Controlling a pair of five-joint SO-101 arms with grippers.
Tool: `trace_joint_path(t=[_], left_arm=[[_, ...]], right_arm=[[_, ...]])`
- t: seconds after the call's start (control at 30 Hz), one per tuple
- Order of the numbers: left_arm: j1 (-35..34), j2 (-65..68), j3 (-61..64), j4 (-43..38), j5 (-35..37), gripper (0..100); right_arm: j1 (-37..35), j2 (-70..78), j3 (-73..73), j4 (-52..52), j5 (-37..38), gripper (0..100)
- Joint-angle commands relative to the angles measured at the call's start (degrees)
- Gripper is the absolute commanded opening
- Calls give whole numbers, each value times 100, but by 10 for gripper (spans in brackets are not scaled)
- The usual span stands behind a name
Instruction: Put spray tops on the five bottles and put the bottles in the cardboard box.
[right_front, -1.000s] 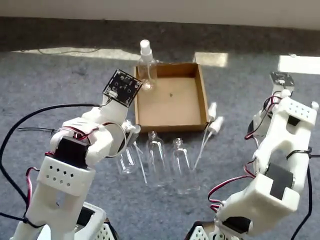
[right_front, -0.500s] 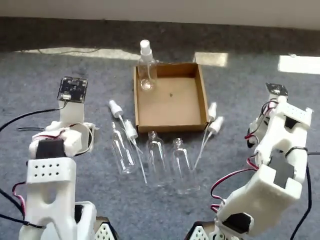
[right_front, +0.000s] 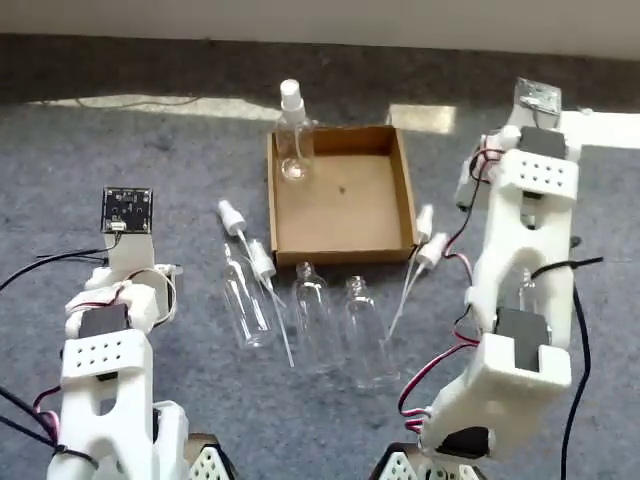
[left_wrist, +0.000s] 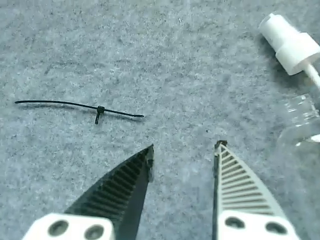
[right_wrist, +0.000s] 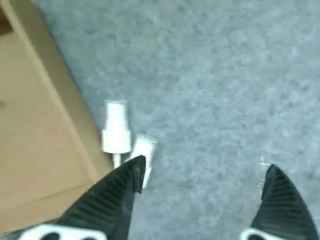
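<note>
Right arm (right_front: 525, 230) advanced; capped bottle (right_front: 293, 135) upright in box (right_front: 403, 185).

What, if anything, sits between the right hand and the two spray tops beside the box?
Nothing visible. The open right hand hovers over bare carpet, with the two spray tops just to its left. The cardboard box wall lies beyond them.

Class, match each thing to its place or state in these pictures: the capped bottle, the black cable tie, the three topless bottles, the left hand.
Things:
1 capped bottle
2 black cable tie
3 three topless bottles
4 left hand

Places or states:
A open, holding nothing
B upright in a corner of the cardboard box
C lying side by side in front of the box
D lying alone on the carpet

Pairs: 1-B; 2-D; 3-C; 4-A
</note>
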Motion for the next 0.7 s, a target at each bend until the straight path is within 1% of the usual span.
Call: trace_joint_path(t=[0.0,0.17,0.27,0.67], left_arm=[[-75,-101,-22,-132,-26,192],[-66,-119,66,-167,-26,192],[-66,-119,92,-255,-26,192],[-66,-119,92,-255,-26,192]], right_arm=[[-400,163,-374,-224,-527,319],[-409,1051,-418,-330,-1345,319],[-295,1429,-435,-356,-1697,319],[-295,1596,-505,-514,-1758,319]])
